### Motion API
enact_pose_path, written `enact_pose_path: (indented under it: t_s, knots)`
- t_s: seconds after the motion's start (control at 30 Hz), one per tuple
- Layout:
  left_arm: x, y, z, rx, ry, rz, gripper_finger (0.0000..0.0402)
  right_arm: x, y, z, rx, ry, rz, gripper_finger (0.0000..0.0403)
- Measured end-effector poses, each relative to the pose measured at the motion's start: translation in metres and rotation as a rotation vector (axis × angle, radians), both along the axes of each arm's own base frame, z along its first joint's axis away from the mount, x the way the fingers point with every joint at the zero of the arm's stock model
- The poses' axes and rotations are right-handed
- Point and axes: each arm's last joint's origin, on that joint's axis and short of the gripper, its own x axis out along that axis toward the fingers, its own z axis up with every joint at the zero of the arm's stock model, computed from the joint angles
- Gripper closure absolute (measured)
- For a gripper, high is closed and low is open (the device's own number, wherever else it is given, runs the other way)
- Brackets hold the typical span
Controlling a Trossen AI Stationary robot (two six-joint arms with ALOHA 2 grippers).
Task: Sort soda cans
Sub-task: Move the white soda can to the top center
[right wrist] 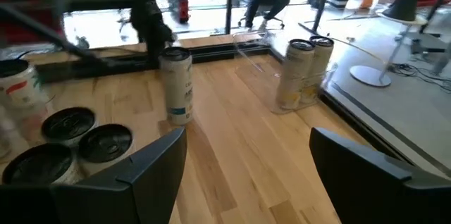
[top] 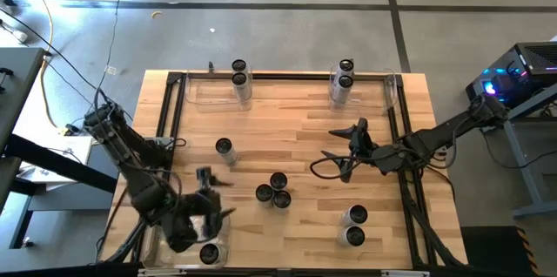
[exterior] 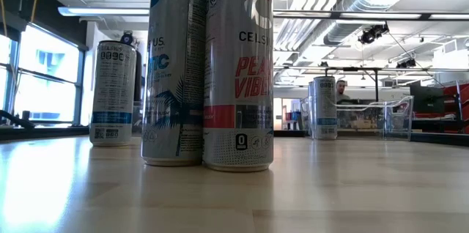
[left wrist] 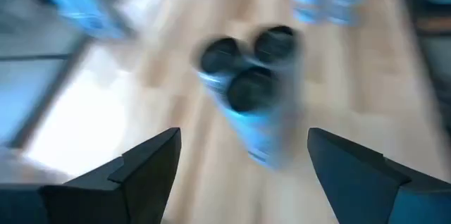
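Note:
Soda cans with silver sides and dark tops stand upright on the wooden table [top: 296,133]. A cluster of three [top: 274,191] [left wrist: 246,76] stands at the middle, a single can [top: 224,148] [right wrist: 176,83] left of it, and a pair [top: 355,226] at the near right. My left gripper [top: 214,194] [left wrist: 243,139] hangs open near the left, pointing at the cluster and touching nothing. My right gripper [top: 350,149] [right wrist: 246,139] is open above the table's right half, holding nothing.
Clear plastic bins line the far edge, one with two cans at the left [top: 239,74] [right wrist: 304,69] and one with two cans at the right [top: 345,75]. Another can [top: 209,253] stands in a clear bin at the near left corner. A black frame [top: 174,103] borders the table.

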Motion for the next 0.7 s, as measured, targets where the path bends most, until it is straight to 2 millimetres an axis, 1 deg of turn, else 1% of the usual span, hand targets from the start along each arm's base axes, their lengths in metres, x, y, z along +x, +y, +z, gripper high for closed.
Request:
enact_pose_path:
  t_s: [0.07,0.17,0.27,0.33,0.43,0.5,0.57,0.63,0.7]
  knots:
    - [0.007,0.007,-0.008,0.026,-0.016,0.034,0.0098,0.004,0.0,-0.001,-0.011,0.012,0.053,0.0107]
    - [0.02,0.015,-0.02,0.015,-0.012,0.039,0.0098,0.017,0.003,0.0,-0.032,-0.012,0.184,0.0107]
    - [0.035,0.025,-0.022,0.001,0.011,0.004,0.0098,0.031,0.006,0.001,-0.046,-0.071,0.303,0.0107]
    - [0.046,0.041,-0.017,-0.008,-0.014,0.066,0.0098,0.041,0.005,0.0,-0.075,-0.102,0.353,0.0107]
    - [0.057,0.08,-0.006,-0.016,-0.054,0.217,0.0098,0.055,-0.003,-0.004,-0.126,-0.12,0.347,0.0107]
    - [0.055,0.105,0.004,-0.051,-0.056,0.282,0.0098,0.062,-0.011,-0.007,-0.137,-0.123,0.316,0.0107]
    - [0.046,0.125,0.013,-0.096,-0.032,0.316,0.0098,0.064,-0.017,-0.009,-0.13,-0.113,0.288,0.0107]
    - [0.029,0.139,0.021,-0.143,0.035,0.327,0.0098,0.065,-0.023,-0.011,-0.114,-0.101,0.265,0.0107]
    - [0.007,0.148,0.026,-0.191,0.106,0.347,0.0098,0.066,-0.026,-0.013,-0.097,-0.089,0.252,0.0107]
